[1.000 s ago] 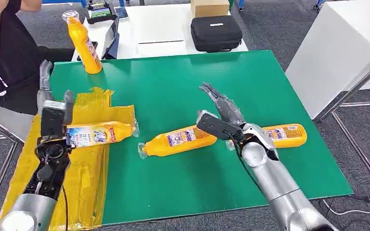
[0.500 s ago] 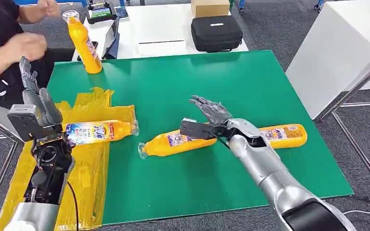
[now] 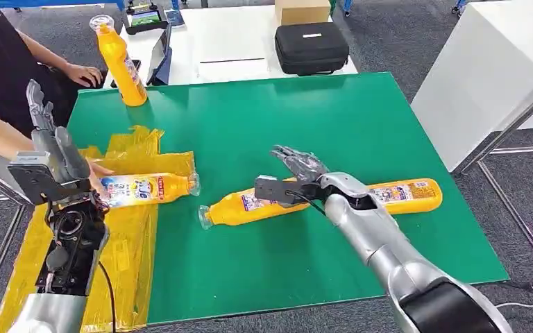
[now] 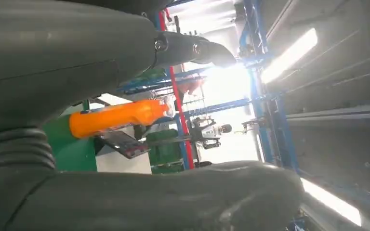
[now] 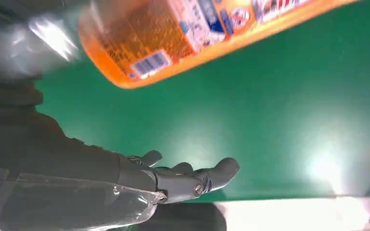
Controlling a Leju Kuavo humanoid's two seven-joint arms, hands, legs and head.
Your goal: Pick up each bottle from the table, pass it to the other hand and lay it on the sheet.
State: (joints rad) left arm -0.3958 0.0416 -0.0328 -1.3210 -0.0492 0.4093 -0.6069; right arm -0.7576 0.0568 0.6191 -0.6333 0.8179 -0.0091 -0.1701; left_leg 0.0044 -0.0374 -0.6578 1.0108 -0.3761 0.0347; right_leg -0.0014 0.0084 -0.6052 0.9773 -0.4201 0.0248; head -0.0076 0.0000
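An orange bottle (image 3: pixel 146 189) lies on the yellow sheet (image 3: pixel 121 257) at the table's left. A second bottle (image 3: pixel 246 206) lies on the green table (image 3: pixel 250 118) in the middle, and my right hand (image 3: pixel 295 173) hovers over its base end with fingers spread and nothing in it. In the right wrist view that bottle (image 5: pixel 197 33) passes just beyond my fingers (image 5: pixel 192 180). A third bottle (image 3: pixel 413 194) lies behind my right forearm. A fourth bottle (image 3: pixel 120 66) stands upright at the back left corner. My left hand (image 3: pixel 48 149) is raised above the sheet's left edge, open and empty.
A person sits at the left; one hand (image 3: pixel 97 170) reaches to the base of the bottle on the sheet, the other (image 3: pixel 83 73) rests near the upright bottle. Behind the green table stands a white table with a black case (image 3: pixel 311 47) and a cardboard box (image 3: pixel 302 10).
My left hand rose off the bottle on the sheet and now stays up. My right hand slid left and lower over the middle bottle. The person's hand came down to the sheet bottle.
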